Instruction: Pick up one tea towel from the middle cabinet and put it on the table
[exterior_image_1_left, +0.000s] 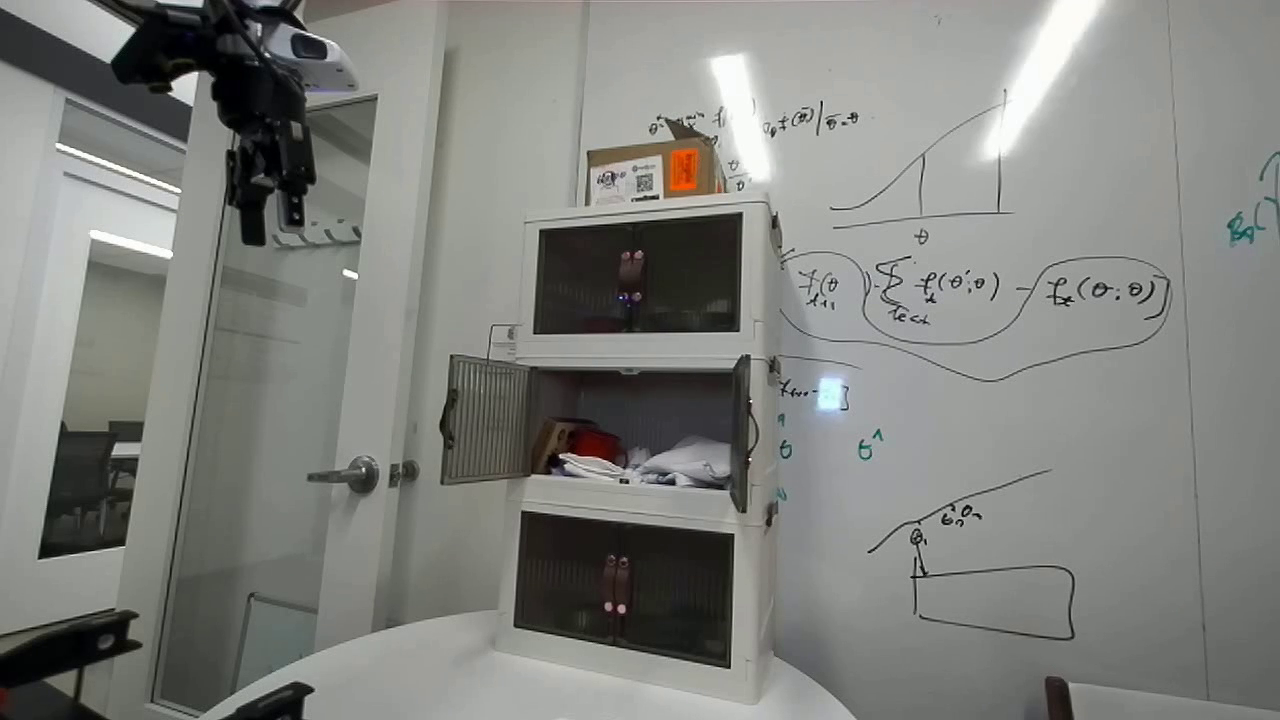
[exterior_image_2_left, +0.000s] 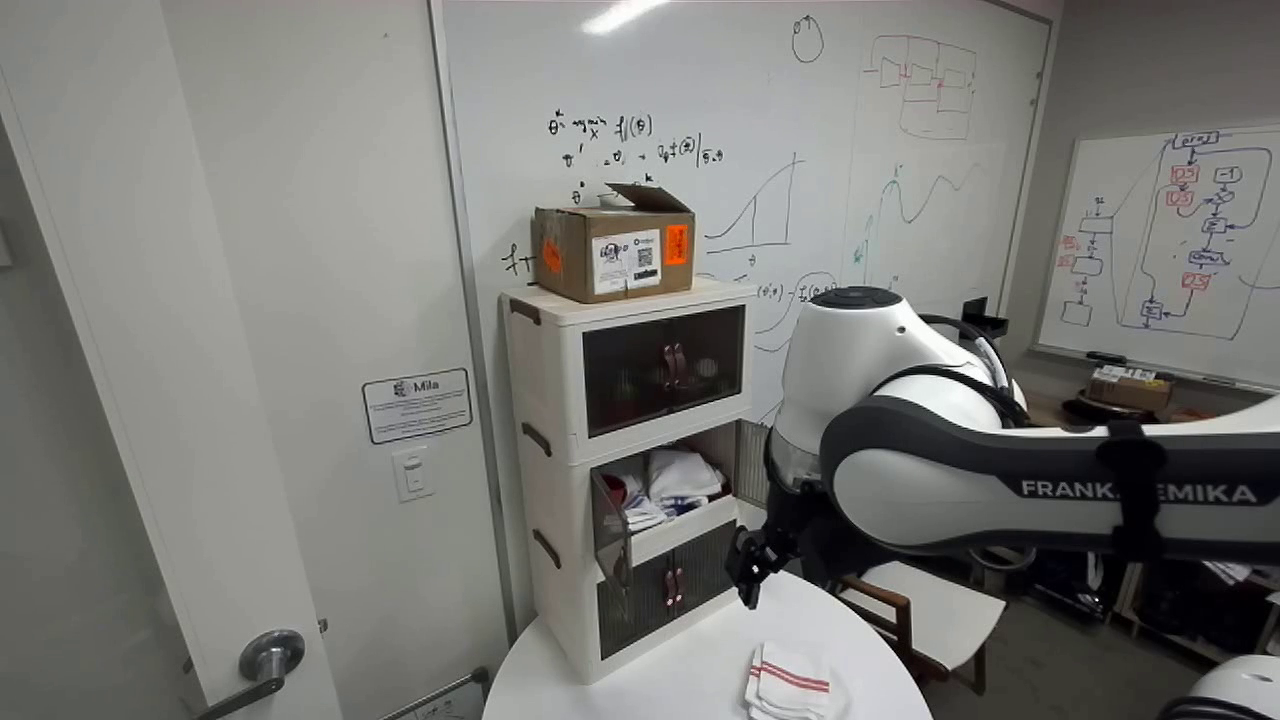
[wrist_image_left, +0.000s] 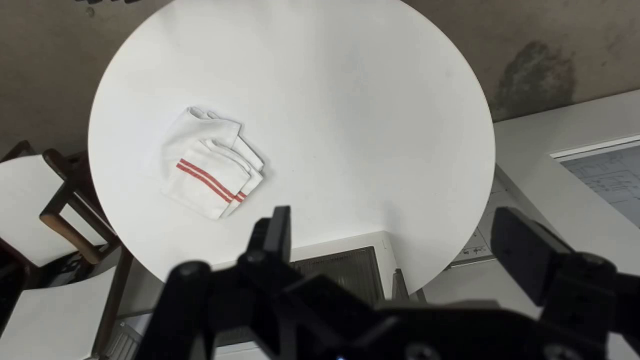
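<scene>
At the worktop (wrist_image_left: 360, 125) edge where the cabinet stack (exterior_image_2_left: 553, 490) stands: middle cabinet (exterior_image_1_left: 645, 400), both doors (exterior_image_1_left: 487, 420) swung out. Pale tea towels (exterior_image_1_left: 695, 462) heaped on its floor, a red item (exterior_image_1_left: 596, 444) beside them; no clear long axis to the pile. From the fingers (wrist_image_left: 525, 257) they lie off toward that same edge, not made out in the wrist view. Fingers well apart, nothing between them, pointing down, high over the worktop; their spread runs roughly along the cabinet front. In an exterior view the arm (exterior_image_2_left: 930, 480) runs in about level from beyond the edge, wrist folded so the fingers hang below. Folded red-striped cloth (wrist_image_left: 212, 170) lies near the edge by the chair (exterior_image_2_left: 935, 605); cannot tell whether it is the towel asked for, already delivered. If not, next move likely calls for tipping the fingers toward level and entering between the doors; a door could catch the wrist.
</scene>
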